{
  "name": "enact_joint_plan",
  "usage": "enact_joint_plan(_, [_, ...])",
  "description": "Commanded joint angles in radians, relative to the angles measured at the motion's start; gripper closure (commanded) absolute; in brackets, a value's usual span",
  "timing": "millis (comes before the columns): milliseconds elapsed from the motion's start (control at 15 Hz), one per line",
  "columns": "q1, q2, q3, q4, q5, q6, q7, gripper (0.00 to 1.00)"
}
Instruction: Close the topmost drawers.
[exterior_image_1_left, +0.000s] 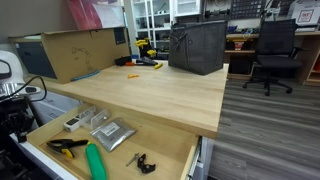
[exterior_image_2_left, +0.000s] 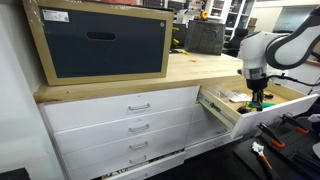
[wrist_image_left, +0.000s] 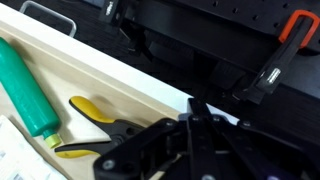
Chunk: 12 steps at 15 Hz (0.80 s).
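Swept all three views: read nothing, not one legible word or number. Caught a white sticker (exterior_image_2_left: 57, 15) in an exterior view, on the top edge of the cardboard box (exterior_image_2_left: 105, 45) on the worktop (exterior_image_2_left: 200, 66): print too small to make out. Checked the silvery packets (exterior_image_1_left: 110, 133) in the open top drawer (exterior_image_1_left: 186, 158): blurred, no lettering readable.

Two open drawers (exterior_image_2_left: 218, 110); several other drawers (exterior_image_2_left: 140, 106) (stacked); one green tube (exterior_image_1_left: 95, 162); one yellow-handled pliers (exterior_image_1_left: 66, 147).
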Motion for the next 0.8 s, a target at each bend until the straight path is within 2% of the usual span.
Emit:
enact_joint_plan(0, [0.005, 0.012, 0.001, 0.001, 0.003, 0.019, -0.006, 1.00])
enact_joint_plan(200, [0.020, -0.014, 0.018, 0.001, 0.061, -0.005, -0.039, 1.00])
enact_joint_plan(533, [0.060, -0.049, 0.065, 0.005, 0.252, -0.100, -0.123, 1.00])
enact_joint_plan(733, [0.088, -0.099, 0.090, -0.010, 0.314, -0.157, -0.129, 1.00])
